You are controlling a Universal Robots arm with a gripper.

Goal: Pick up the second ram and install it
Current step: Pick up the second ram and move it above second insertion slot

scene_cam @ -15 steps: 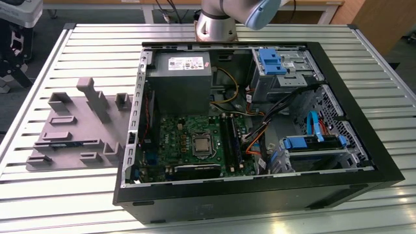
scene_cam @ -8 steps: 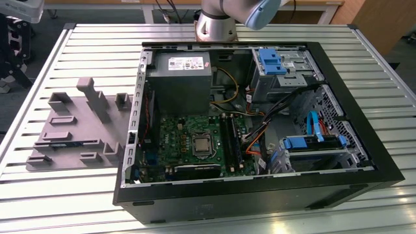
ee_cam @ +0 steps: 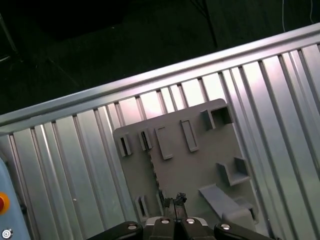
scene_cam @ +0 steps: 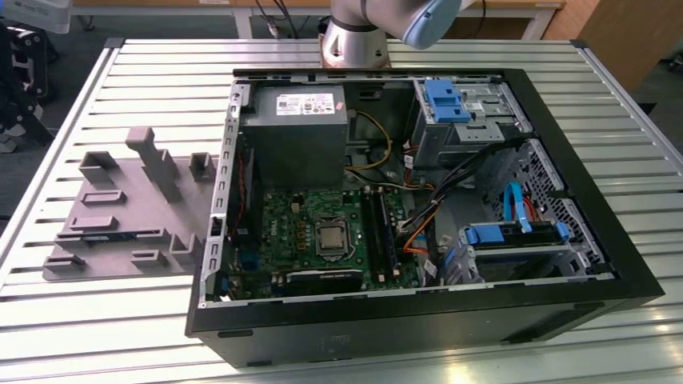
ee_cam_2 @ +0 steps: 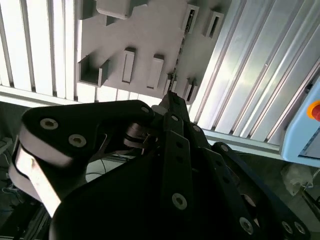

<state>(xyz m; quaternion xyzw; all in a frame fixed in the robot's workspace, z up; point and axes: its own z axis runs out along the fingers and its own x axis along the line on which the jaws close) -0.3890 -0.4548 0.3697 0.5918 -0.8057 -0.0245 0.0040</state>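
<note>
The second ram (scene_cam: 111,238) stands on edge in a slot of the grey holder tray (scene_cam: 117,200), at the exterior view's left beside the open computer case (scene_cam: 427,312). In both wrist views it shows edge-on as a thin dotted strip (ee_cam: 153,172) (ee_cam_2: 180,50). My gripper (ee_cam: 172,201) (ee_cam_2: 170,96) hangs well above the tray, over the near end of the strip and apart from it. Its fingertips are shut together with nothing between them. The black memory slots (scene_cam: 380,232) lie on the green motherboard (scene_cam: 288,232) inside the case.
The tray carries several raised grey holders (scene_cam: 160,164). Inside the case are a grey power supply (scene_cam: 293,128), blue drive brackets (scene_cam: 443,100) and loose cables (scene_cam: 427,216). The arm's base (scene_cam: 353,40) stands behind the case on the slatted metal table (scene_cam: 160,88).
</note>
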